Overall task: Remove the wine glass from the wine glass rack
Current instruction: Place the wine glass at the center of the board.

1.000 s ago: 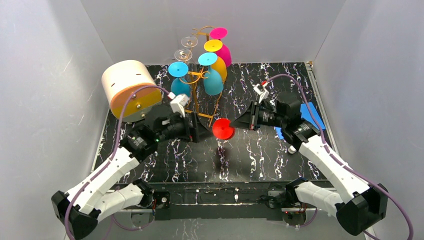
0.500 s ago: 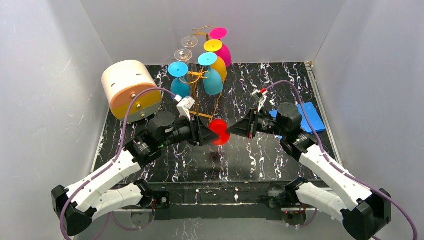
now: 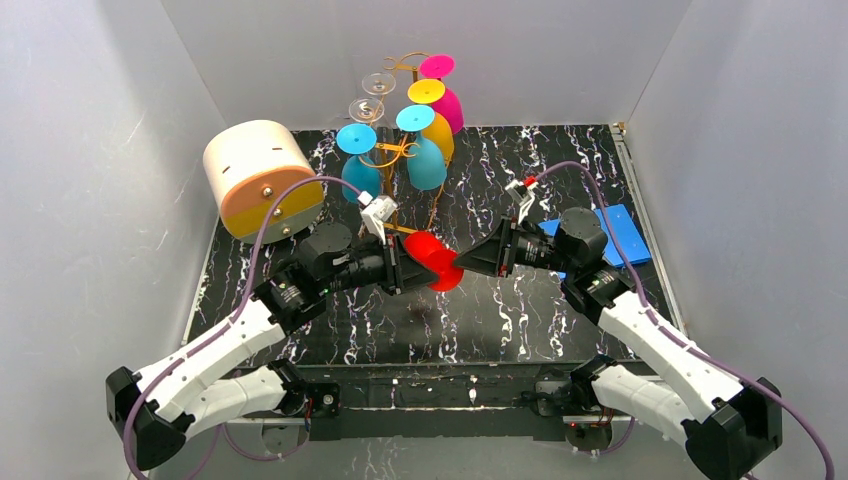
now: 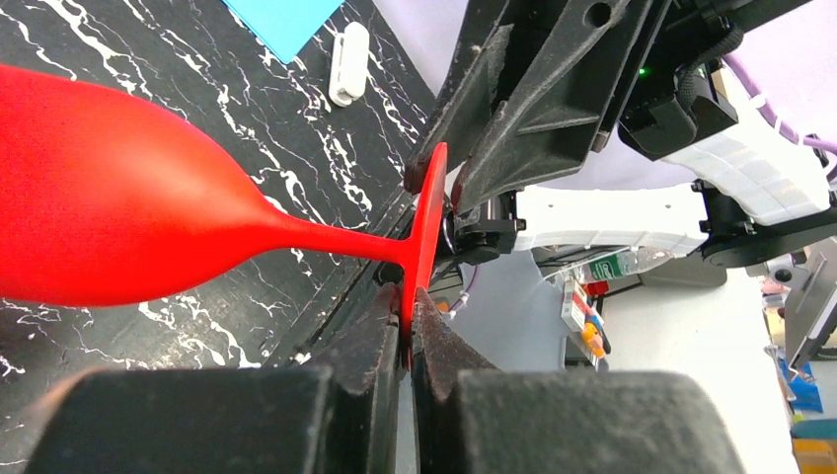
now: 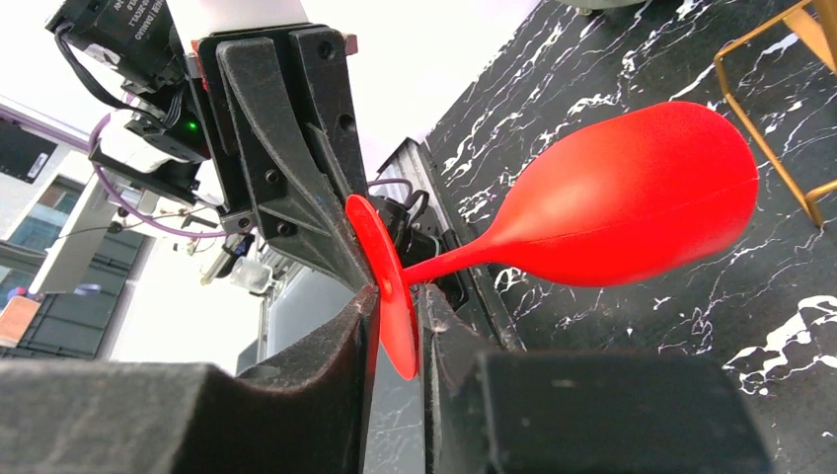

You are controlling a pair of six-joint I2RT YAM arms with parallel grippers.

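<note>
Pinching the rim of the foot, the left gripper point(image 4: 407, 296) is clamped on the opaque red wine glass point(image 3: 420, 248), which hangs in the air clear of the tall golden wire rack point(image 3: 400, 150). The right gripper point(image 5: 398, 296) straddles the opposite edge of that foot, fingers barely parted; whether they grip cannot be told. The stem hangs steeply, crosswise to both finger pairs, bowl below the foot. Both arms are equally near; the left probably carries it next.
</note>
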